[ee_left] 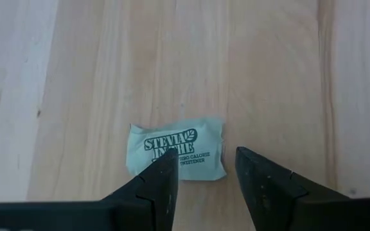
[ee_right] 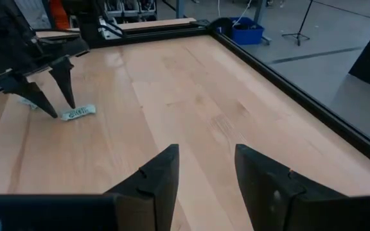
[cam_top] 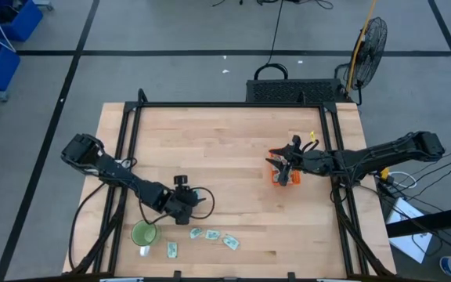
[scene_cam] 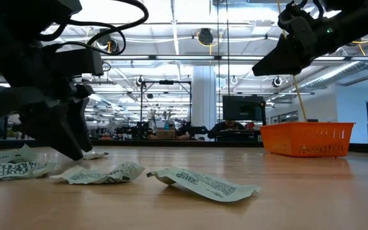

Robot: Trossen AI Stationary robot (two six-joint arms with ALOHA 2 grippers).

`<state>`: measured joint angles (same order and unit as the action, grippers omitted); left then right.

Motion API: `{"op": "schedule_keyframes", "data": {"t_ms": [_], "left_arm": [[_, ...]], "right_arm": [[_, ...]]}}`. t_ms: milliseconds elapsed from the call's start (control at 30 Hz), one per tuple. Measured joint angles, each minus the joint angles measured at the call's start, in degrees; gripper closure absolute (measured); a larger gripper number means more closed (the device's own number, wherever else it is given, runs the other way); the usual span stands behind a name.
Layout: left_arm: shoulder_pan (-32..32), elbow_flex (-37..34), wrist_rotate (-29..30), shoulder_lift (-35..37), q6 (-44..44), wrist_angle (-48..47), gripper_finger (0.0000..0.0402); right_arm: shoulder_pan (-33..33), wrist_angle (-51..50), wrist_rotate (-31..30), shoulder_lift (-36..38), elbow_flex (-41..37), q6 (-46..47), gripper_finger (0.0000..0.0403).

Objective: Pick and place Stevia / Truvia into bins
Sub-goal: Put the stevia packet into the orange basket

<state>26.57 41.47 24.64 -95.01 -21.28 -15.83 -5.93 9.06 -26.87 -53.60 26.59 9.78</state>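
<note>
On the pale wooden desk [cam_top: 225, 157], the left end effector [cam_top: 185, 205] hangs low in the lower left of the high view, its two dark fingers [ee_left: 148, 192] spread apart and empty, straddling one small pale-green paper Stevia sachet [ee_left: 176, 149] that lies flat just ahead of the fingertips; that pose looks like lining up for a pinch from above. The other pale-green and white paper sachets [cam_top: 210, 234] lie scattered in a loose row along the lower edge of the high view, a few to the right of the end effector and one [cam_top: 172, 249] below it, beside a round green cup [cam_top: 144, 233]. In the low view, several look crumpled, not flat, which may make a clean grip harder. The small shallow bright-orange plastic tray [scene_cam: 306, 138] sits well apart, at the right of centre in the high view, and the right end effector [cam_top: 288, 168] hovers directly over it, fingers released with nothing between them, probably placed there because that is where sachets get dropped. Whether the tray already holds any sachets cannot be told.
</note>
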Motion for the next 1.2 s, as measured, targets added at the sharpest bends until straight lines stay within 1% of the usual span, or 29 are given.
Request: {"op": "schedule_keyframes", "data": {"t_ms": [100,267,333,533,667,767,867,967,1033,1133,1200], "left_arm": [[-0.1,0.0,-0.3,0.0,0.0,0.0,0.0265],[-0.2,0.0,-1.9,-0.1,0.0,0.0,0.0354],[-0.2,0.0,-1.9,-0.1,-0.1,0.0,0.0387],[-0.4,0.5,-0.1,0.9,1.4,-0.2,0.0396],[-0.8,3.2,0.1,3.7,5.5,0.9,0.0397],[-2.0,4.0,-0.8,5.8,7.5,2.0,0.0398],[-3.7,4.1,-4.5,7.7,7.8,6.1,0.0398],[-6.0,4.3,-12.7,8.3,7.2,10.3,0.0399],[-7.6,4.2,-18.0,8.4,7.0,13.5,0.0398],[-10.1,4.3,-25.0,8.5,7.8,19.0,0.0399],[-11.6,4.3,-27.8,8.5,9.2,21.5,0.0398]], "right_arm": [[0.0,0.0,0.1,0.0,0.0,0.0,0.026],[-0.1,1.6,0.2,-0.8,0.0,0.0,0.0252],[-0.1,3.8,1.2,-2.0,0.0,0.0,0.0248],[-0.1,11.8,5.1,-7.7,0.0,-1.2,0.0246],[-0.1,18.5,11.2,-13.3,0.0,-4.9,0.0246],[-0.3,25.7,15.7,-18.6,0.0,-10.1,0.0245],[-1.1,34.7,18.6,-24.7,0.0,-17.6,0.0245],[-2.4,42.3,21.4,-30.7,0.0,-25.2,0.0245],[-3.4,46.5,23.3,-34.9,0.2,-28.5,0.0245],[-4.3,49.7,24.3,-39.9,2.1,-29.1,0.0245],[-4.5,50.4,24.3,-42.4,3.9,-27.1,0.0245]]}}
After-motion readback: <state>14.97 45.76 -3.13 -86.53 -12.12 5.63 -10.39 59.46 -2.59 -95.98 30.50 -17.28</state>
